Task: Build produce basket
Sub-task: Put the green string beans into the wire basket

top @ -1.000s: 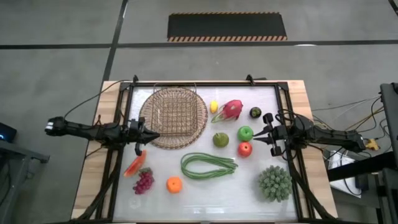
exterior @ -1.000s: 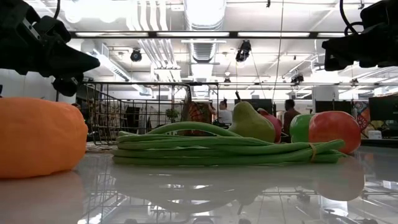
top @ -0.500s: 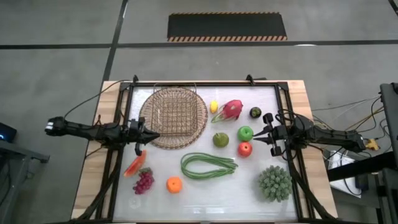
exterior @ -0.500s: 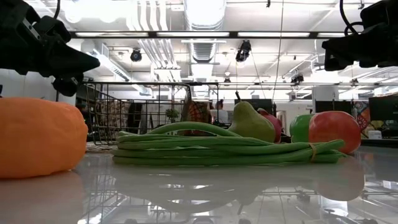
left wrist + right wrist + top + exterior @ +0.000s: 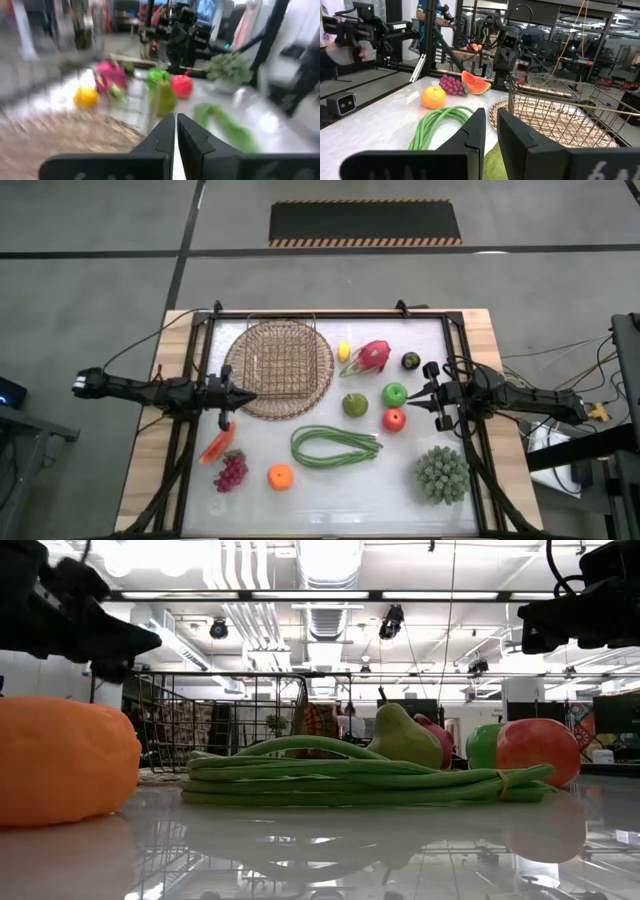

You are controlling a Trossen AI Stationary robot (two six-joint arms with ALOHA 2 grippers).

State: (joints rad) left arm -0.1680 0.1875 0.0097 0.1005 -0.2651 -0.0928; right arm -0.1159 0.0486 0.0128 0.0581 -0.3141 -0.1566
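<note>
Basket (image 5: 279, 367) sits at the far left of my table, empty so far as the overhead shows, with all produce lying outside it. My left gripper (image 5: 243, 397) hangs at the basket's near-left edge, its fingers together and holding nothing. My right gripper (image 5: 416, 399) hovers beside the red apple (image 5: 394, 419) and green apple (image 5: 395, 394), fingers a narrow gap apart, also empty. Judged status: no item loaded; the step in hand is the first pick. Nearest candidates for the left arm are the watermelon slice (image 5: 217, 445) and the grapes (image 5: 231, 472); for the right, the two apples. Recommendation: widen the fingers well before descending, centre over the chosen fruit, and close across its broadest part, since round toy fruit will likely roll. The green beans (image 5: 334, 446) are best gripped mid-bundle. Keep clear of the basket's wire handle (image 5: 225, 677) on release.
</note>
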